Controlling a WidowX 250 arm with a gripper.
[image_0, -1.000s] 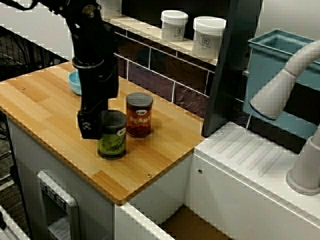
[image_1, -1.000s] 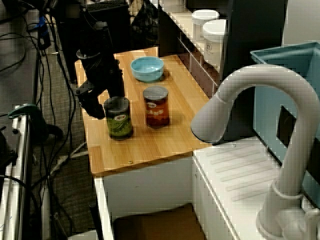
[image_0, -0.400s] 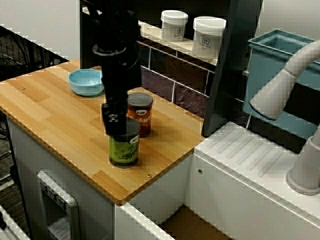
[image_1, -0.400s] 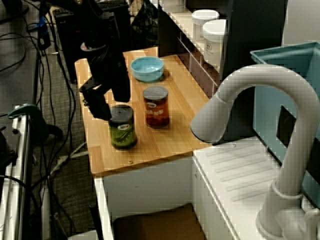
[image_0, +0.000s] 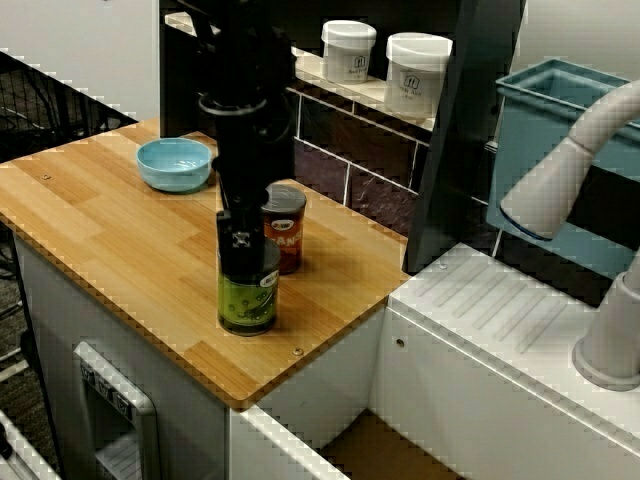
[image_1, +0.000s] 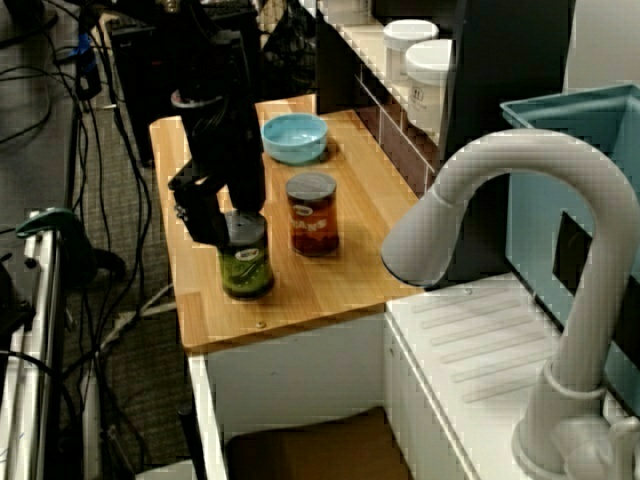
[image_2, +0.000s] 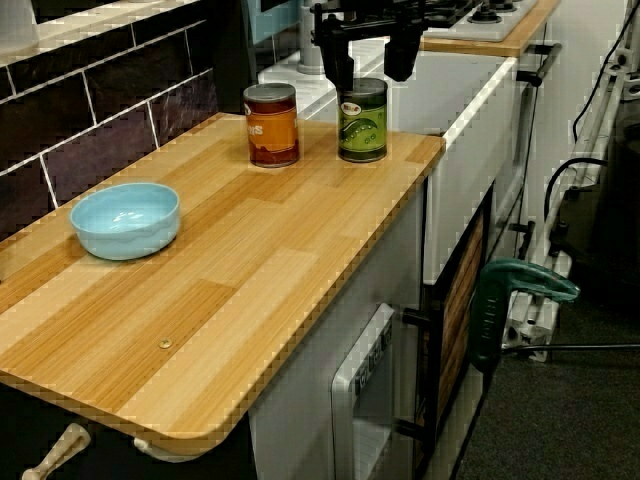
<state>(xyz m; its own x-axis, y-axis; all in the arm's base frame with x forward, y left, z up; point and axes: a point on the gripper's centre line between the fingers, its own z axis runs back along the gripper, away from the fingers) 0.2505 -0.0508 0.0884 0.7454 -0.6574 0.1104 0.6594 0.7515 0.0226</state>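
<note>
The claw (image_2: 368, 72) is released: in the low view along the worktop its two fingers (image_2: 341, 62) stand apart, one on each side of the top of the green can (image_2: 362, 125), with the lid showing between them. Whether either finger touches the can cannot be told. In the view from the front the claw (image_0: 240, 245) points straight down and its dark body hides the can's top. In the view over the tap the claw (image_1: 225, 225) sits at the can's upper edge.

The green can (image_0: 248, 300) stands upright on the worktop (image_0: 100, 240), near the front edge at the end next to the white sink unit (image_0: 520, 330); the view over the tap shows the can (image_1: 246, 268) in the same place. Just beside it, toward the tiled wall, a red can (image_2: 271, 125) stands upright, with a narrow gap between the two. The arm partly covers the red can (image_0: 288, 235) in the view from the front.

A light blue bowl (image_2: 125, 218) rests well apart from both cans, close to the wall at the worktop's other end. Two white tubs (image_0: 349, 50) stand on the ledge (image_0: 300, 70) above the tiles. A grey tap (image_0: 560, 180) curves over the sink unit.
</note>
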